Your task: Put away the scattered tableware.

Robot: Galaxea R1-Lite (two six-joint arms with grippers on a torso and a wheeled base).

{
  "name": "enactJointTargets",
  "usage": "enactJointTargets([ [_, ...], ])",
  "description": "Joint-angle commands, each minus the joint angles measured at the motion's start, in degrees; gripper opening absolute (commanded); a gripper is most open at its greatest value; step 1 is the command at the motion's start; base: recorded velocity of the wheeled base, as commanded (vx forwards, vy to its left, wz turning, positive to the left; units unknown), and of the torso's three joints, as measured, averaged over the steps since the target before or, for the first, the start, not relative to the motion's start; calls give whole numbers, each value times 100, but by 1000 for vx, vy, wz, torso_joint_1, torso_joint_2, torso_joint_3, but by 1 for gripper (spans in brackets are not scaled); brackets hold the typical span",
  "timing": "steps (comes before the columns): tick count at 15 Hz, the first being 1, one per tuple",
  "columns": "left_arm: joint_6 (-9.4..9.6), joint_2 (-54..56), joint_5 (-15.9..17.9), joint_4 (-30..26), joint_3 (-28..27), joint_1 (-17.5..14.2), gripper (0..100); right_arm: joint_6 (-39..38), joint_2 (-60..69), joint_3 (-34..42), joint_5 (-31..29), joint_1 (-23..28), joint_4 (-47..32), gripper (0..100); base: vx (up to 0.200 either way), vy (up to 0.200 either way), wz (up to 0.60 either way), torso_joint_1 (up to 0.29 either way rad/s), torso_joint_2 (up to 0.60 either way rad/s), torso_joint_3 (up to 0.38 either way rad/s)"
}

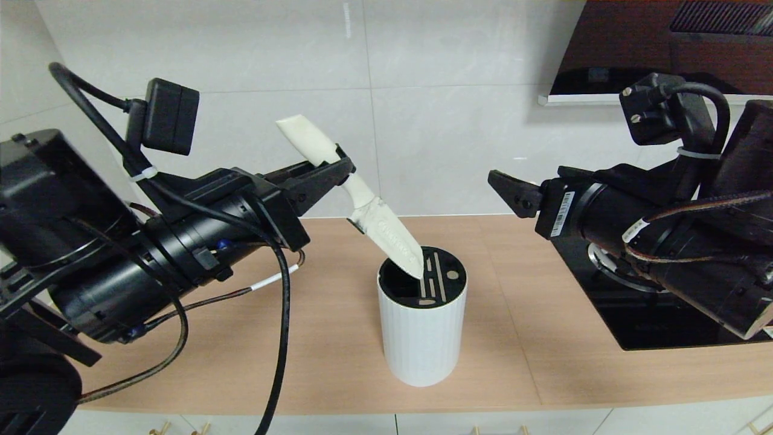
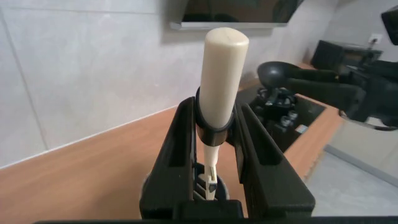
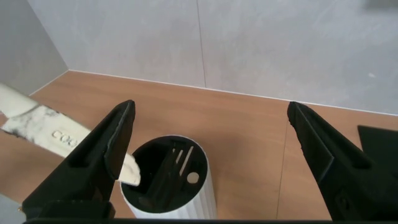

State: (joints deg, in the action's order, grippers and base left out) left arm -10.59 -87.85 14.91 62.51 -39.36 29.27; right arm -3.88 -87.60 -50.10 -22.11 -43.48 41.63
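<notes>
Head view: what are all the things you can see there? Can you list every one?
knife: one, cream-white, tilted, tip at the holder's black top
knife holder: one, white ribbed with black slotted top, upright on the counter
counter: one, light wood, along the wall
cooktop: one, black, set in the counter on the robot's right
range hood: one, dark, high on the right
wall: one, pale grey tiles, behind the counter
left pincer: one, black, shut on the knife's handle
right pincer: one, black, open, right of the holder
</notes>
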Motion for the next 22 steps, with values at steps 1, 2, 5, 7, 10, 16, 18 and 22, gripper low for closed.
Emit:
enactJointTargets([
  [1, 40, -163, -6, 103, 52, 0, 0, 1, -90, 1, -3, -2, 3, 100, 0, 0, 0, 0, 0, 0],
  [2, 137, -198, -6, 121, 78, 0, 0, 1, -99, 1, -3, -2, 3, 100, 0, 0, 0, 0, 0, 0],
  [5, 224, -233, -32, 112, 104, 0, 0, 1, -90, 9, -3, -2, 3, 100, 0, 0, 0, 0, 0, 0],
  [7, 233, -295, -76, 94, 104, 0, 0, 1, -99, 18, -3, -2, 3, 100, 0, 0, 0, 0, 0, 0],
  [10, 233, -418, -76, 94, 139, 0, 0, 1, -99, 18, -3, -2, 3, 100, 0, 0, 0, 0, 0, 0],
  [16, 383, -549, -85, 77, 148, -27, 0, 1, -108, 18, -3, 7, 3, 100, 0, 0, 0, 0, 0, 0],
  [18, 383, -646, -85, 77, 192, -27, 0, 1, -108, 18, -3, 7, 3, 100, 0, 0, 0, 0, 0, 0],
  [22, 383, -1042, -102, 103, 192, -27, 0, 80, -126, 27, -12, 7, 3, 100, 0, 0, 0, 0, 0, 0],
])
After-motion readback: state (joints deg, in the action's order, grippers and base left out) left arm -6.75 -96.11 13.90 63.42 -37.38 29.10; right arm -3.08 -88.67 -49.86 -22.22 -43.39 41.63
